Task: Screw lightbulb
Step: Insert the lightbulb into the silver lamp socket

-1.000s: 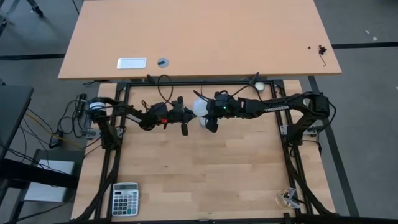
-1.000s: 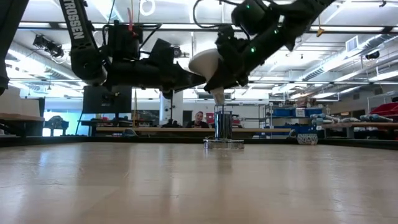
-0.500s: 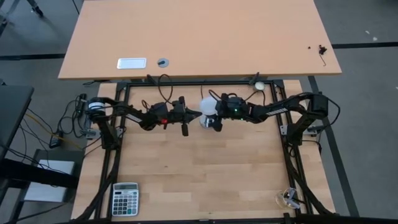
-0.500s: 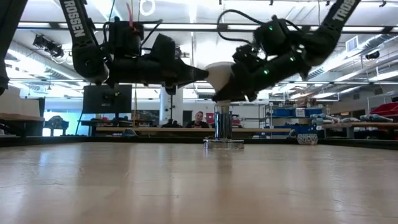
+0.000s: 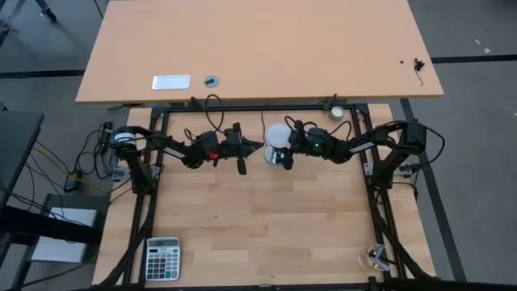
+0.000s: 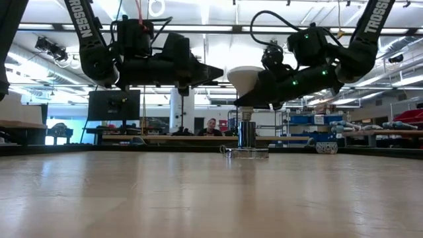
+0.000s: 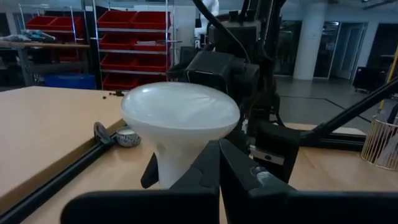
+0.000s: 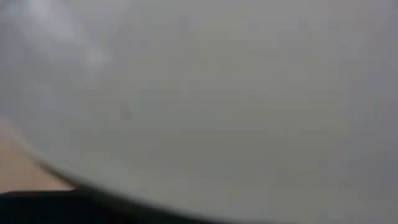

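Progress: your right gripper (image 5: 284, 149) is closed partway around the lightbulb (image 5: 277, 134), gripping it at the neck, dome up. In the low view the bulb's narrow base stands directly over the silver socket (image 6: 246, 134), touching or just entering it; you cannot tell from here whether any thread has caught. Judged so, carrying and aligning look done; the turning and the release are left.

Your left gripper (image 5: 260, 145) has its fingers pressed together, holding nothing, level with the bulb and just beside it, tips pointing at it.

Surface: pale wood-block table (image 5: 258, 226), bare in the near half apart from a calculator (image 5: 162, 258) at the near left corner and a small clear object at the near right corner, too small to name. The socket's black cord runs off toward the far edge, well to the left of a small round whitish disc (image 5: 336, 111).

Room: a second tan table (image 5: 258, 56) beyond yours, then shelving with red bins (image 7: 134, 43), and a person (image 6: 211, 125) seated far back.
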You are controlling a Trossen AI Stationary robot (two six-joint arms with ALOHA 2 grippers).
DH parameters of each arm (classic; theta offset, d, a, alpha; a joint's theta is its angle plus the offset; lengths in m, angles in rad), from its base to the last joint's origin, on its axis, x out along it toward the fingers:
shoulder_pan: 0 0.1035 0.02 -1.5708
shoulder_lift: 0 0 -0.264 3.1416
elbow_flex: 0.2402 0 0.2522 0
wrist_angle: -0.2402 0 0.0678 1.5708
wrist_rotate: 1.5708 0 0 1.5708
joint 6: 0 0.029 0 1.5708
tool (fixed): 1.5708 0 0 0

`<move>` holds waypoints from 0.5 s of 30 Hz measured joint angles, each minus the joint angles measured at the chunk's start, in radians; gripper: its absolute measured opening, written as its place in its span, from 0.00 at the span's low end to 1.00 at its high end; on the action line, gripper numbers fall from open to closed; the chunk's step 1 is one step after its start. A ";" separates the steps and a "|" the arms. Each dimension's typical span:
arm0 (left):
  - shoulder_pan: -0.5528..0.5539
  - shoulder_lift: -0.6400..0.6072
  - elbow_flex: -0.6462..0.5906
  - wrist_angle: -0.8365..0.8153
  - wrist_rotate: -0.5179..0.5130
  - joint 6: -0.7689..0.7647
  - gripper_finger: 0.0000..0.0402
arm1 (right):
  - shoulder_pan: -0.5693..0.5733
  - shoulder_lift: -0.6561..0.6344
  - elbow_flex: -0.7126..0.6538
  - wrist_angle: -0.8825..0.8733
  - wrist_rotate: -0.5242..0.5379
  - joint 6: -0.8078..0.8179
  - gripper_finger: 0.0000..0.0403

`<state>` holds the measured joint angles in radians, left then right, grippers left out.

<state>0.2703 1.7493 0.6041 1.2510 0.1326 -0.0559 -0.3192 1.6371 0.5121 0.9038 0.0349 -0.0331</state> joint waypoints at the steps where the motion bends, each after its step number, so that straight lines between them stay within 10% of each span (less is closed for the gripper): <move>1: 0.000 0.000 0.000 -0.001 0.000 0.000 0.01 | -0.002 0.000 0.000 0.000 0.000 -0.003 0.39; 15: 0.000 0.002 0.000 -0.007 -0.001 0.000 0.01 | -0.001 0.186 0.005 0.216 -0.016 0.034 0.39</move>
<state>0.2703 1.7515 0.6040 1.2441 0.1318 -0.0563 -0.3206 1.8230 0.5173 1.1195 0.0189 0.0007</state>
